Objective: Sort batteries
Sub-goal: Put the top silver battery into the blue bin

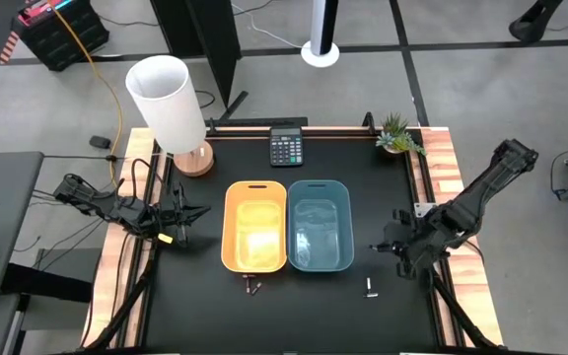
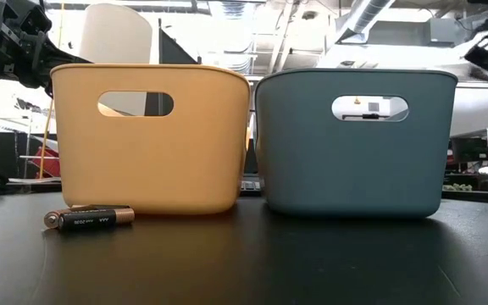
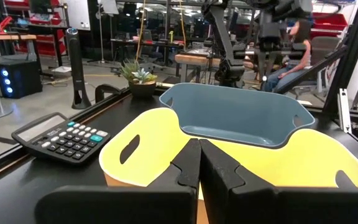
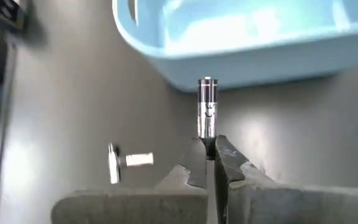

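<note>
A yellow bin [image 1: 254,225] and a blue bin [image 1: 319,224] stand side by side at mid-table. My right gripper [image 1: 381,247] hovers just right of the blue bin [image 4: 241,37], shut on a slim silvery battery [image 4: 207,102]. Two white batteries [image 1: 371,287] [image 4: 129,160] lie on the table near the blue bin's near right corner. Dark coppery batteries [image 1: 252,287] [image 2: 87,219] lie on their sides in front of the yellow bin. My left gripper [image 1: 187,223] [image 3: 199,163] waits left of the yellow bin, shut and holding nothing. My right gripper pinches the silvery battery by its near end [image 4: 209,134] between the two fingertips. The battery runs on in line with the fingers, and its free end points toward the blue bin's wall. It is lifted clear of the table.
A black calculator [image 1: 285,148] [image 3: 61,135] lies at the far edge, with a white lamp [image 1: 171,108] at the far left and a small plant [image 1: 398,135] at the far right. Bare black tabletop lies in front of the bins. A person [image 3: 294,56] sits beyond the table.
</note>
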`<state>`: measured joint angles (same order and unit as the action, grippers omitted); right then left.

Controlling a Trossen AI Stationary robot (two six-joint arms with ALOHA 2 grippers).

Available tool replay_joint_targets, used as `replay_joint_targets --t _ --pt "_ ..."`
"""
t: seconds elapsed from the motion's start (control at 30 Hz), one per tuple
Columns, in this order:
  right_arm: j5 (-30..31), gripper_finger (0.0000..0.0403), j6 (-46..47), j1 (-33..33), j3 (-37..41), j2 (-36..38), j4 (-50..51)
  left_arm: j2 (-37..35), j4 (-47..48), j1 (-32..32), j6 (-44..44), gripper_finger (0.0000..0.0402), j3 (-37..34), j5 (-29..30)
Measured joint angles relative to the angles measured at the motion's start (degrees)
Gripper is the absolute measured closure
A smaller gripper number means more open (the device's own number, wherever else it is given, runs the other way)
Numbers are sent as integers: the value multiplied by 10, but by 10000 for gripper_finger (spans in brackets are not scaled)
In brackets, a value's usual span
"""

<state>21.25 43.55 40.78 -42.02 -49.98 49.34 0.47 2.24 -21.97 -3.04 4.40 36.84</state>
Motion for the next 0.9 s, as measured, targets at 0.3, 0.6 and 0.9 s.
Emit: replay_joint_targets --t 0.3,0.6,0.9 --pt "26 398 -165 -82 0 19 -125 0 0 0 -2 401 0 0" --pt "24 397 -318 -183 0 3 -239 0 -2 0 -6 401 0 0" --pt "5 375 -302 -192 0 9 -241 0 -3 0 -10 401 0 0"
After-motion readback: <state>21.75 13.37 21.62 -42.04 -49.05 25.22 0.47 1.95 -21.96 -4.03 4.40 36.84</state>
